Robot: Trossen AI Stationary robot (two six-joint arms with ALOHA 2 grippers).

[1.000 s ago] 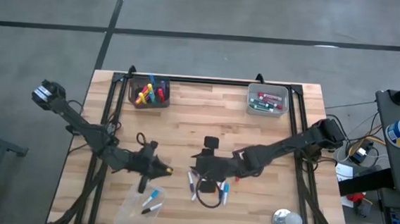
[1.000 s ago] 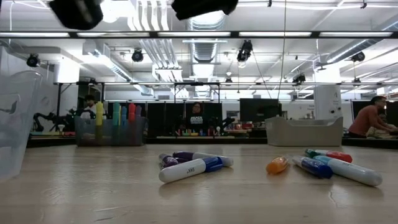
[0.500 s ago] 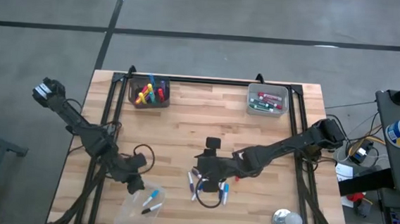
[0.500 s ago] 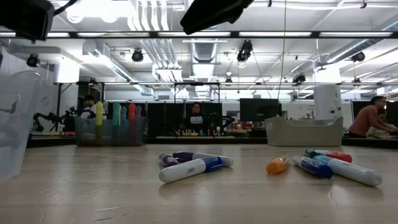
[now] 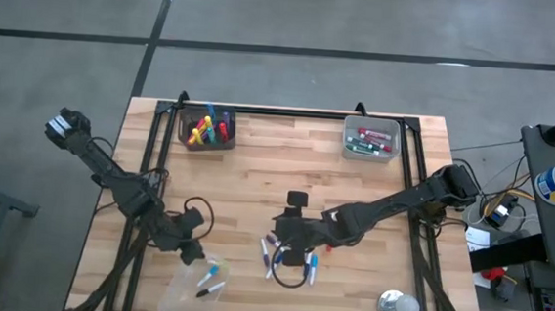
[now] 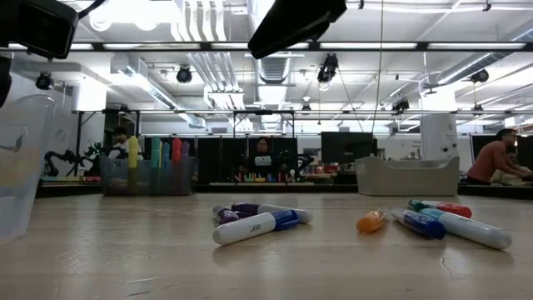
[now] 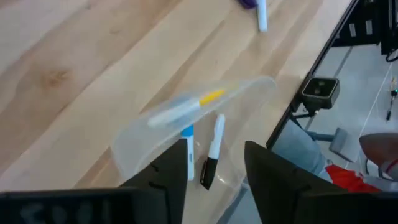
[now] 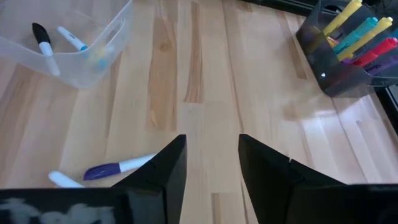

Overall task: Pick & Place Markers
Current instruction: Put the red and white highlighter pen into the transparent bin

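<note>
The left gripper (image 7: 214,168) hangs over the clear tub (image 5: 190,292) near the table's front edge, its fingers apart and holding nothing. A yellow marker (image 7: 211,96) sits at the tub's rim. The right gripper (image 8: 208,162), fingers apart and empty, hovers over the loose markers (image 5: 290,259) lying in the middle. These pens look light, hard and smooth, so they may roll. Best to pinch one across its middle.

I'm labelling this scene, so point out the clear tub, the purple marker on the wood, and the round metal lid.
clear tub (image 7: 134,146), left wrist view, near wall
purple marker (image 8: 99,171), right wrist view, purple cap
round metal lid (image 5: 397,307), high view, centre
</note>
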